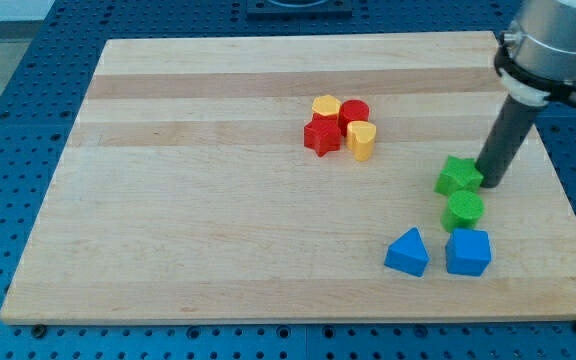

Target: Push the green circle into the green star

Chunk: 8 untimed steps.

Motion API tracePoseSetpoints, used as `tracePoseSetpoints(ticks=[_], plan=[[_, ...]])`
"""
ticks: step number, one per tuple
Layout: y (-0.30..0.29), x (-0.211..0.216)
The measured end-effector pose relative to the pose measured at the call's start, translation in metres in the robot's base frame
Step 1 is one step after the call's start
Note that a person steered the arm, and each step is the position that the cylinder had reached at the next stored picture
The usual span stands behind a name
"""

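The green star (457,175) lies at the view's right side of the wooden board. The green circle (463,210) sits just below it, nearly touching. My tip (490,183) rests on the board right beside the green star's right edge and just above and to the right of the green circle. The dark rod rises from there toward the view's top right.
A blue cube (467,252) sits directly below the green circle, with a blue triangle (407,251) to its left. A cluster of a red star (321,134), yellow hexagon (326,106), red circle (355,114) and yellow heart (361,139) lies near the board's middle top. The board's right edge (568,200) is close.
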<state>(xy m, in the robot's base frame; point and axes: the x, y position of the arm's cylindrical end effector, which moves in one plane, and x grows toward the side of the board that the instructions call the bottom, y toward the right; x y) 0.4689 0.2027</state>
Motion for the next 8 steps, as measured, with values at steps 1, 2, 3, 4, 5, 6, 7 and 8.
tracePoseSetpoints(ticks=[1, 2, 3, 4, 5, 6, 7, 8], plan=[[-0.017, 0.003], [-0.022, 0.010], [0.006, 0.010], [0.042, 0.011], [0.058, 0.032], [0.058, 0.060], [0.055, 0.082], [0.035, 0.083]])
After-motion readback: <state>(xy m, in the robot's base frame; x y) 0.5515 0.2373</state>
